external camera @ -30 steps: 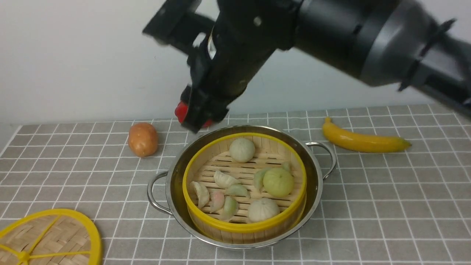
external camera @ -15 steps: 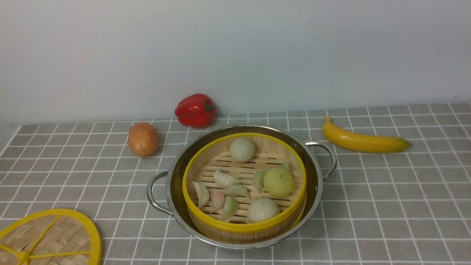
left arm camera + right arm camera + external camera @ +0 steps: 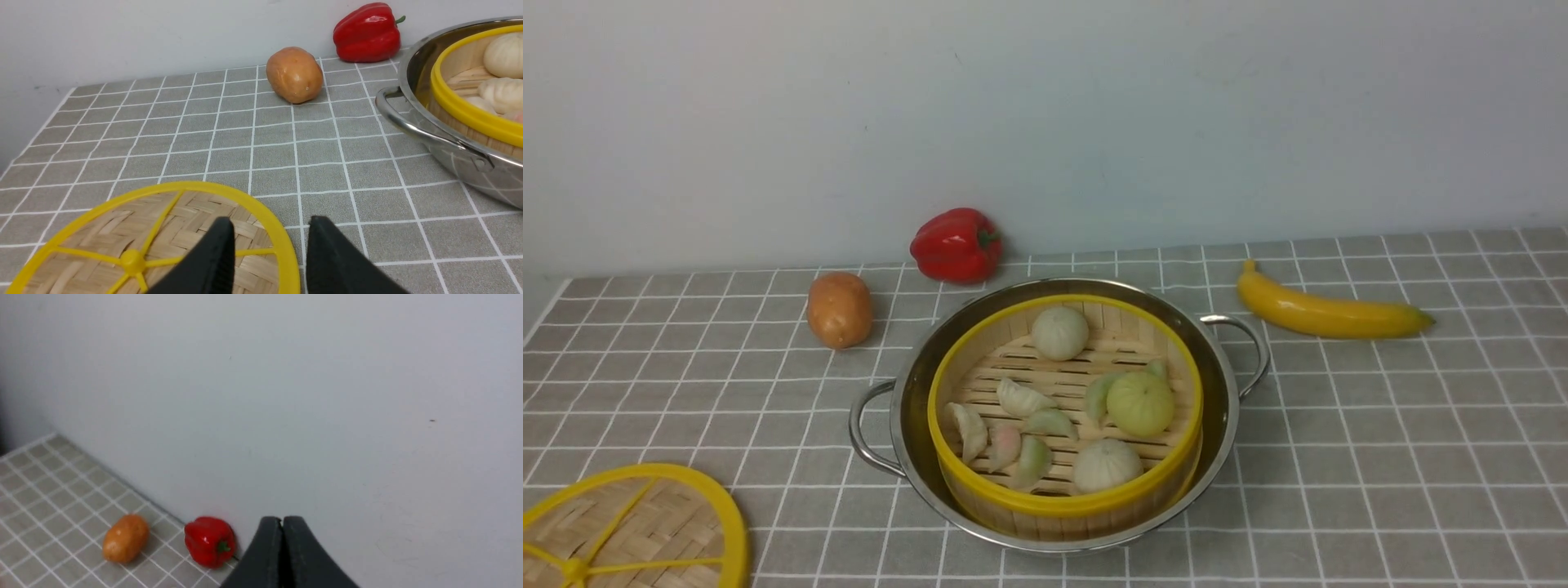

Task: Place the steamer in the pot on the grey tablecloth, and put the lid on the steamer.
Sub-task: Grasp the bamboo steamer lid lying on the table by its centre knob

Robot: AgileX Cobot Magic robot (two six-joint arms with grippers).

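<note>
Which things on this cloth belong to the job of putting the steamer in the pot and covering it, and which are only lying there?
Belong to the job: the steamer, already in the pot; the lid, flat on the grey tablecloth, not yet on the steamer.

Just lying about: the red pepper, the potato, the banana.

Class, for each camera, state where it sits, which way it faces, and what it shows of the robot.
Front view: between the arms, facing forward over the grey tablecloth at the steamer in the pot; no robot parts.
Left wrist view: low over the lid, facing potato and red pepper; left jaws apart.
Right wrist view: raised, facing the wall; right jaws together.
Shared: all show potato and red pepper.
</note>
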